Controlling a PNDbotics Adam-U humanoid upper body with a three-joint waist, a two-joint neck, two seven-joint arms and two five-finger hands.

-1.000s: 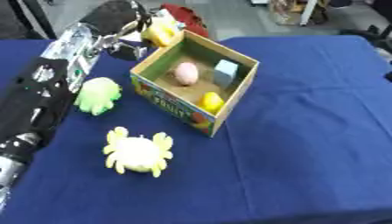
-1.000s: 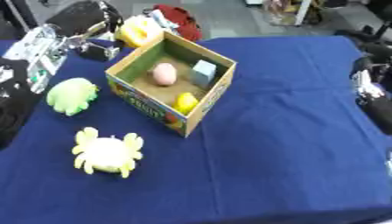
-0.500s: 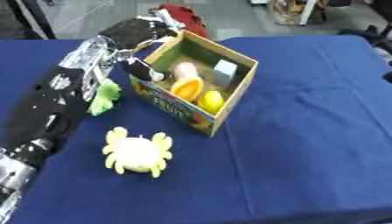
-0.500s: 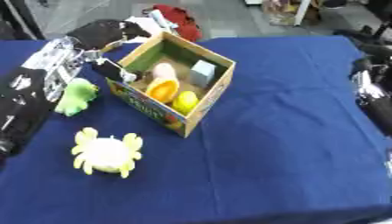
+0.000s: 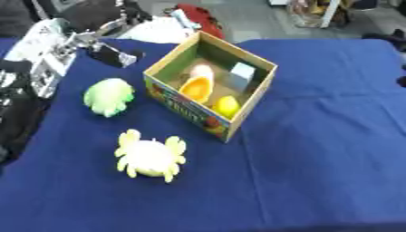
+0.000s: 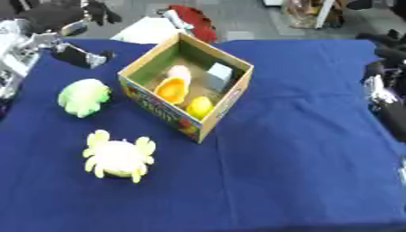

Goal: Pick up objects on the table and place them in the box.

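Table (image 5: 317,149) with blue cloth, fills most of the view. One open cardboard box (image 5: 252,94) with printed sides, set askew at centre-far. Left hand (image 5: 101,40) at far left, black and silver, up over the far-left part of the table; the box lies to its right, a little apart, and the hand touches none of the objects. Can't tell if its fingers are curled or straight, too blurred. Right hand (image 6: 382,93) shows dark at the right edge in the right eye view, well apart from the box; finger state unclear.

On the table outside the box, two soft toys. One pale yellow crab toy (image 5: 149,155), round body with stubby legs, near-left of the box, nearest the camera. One green toy (image 5: 108,95), lumpy and rounded, left of the box, near side of the left hand, apart from it.

Inside the box, four things. One orange object (image 5: 196,88) with a cupped shape, against the left wall. One pale pink rounded object (image 5: 201,71) just beyond it. One light blue block (image 5: 241,72) at the far-right side. One yellow rounded object (image 5: 226,106) at the near corner.

Beyond the table's far edge, one red thing (image 5: 200,19) and something white (image 5: 162,31), both unclear.
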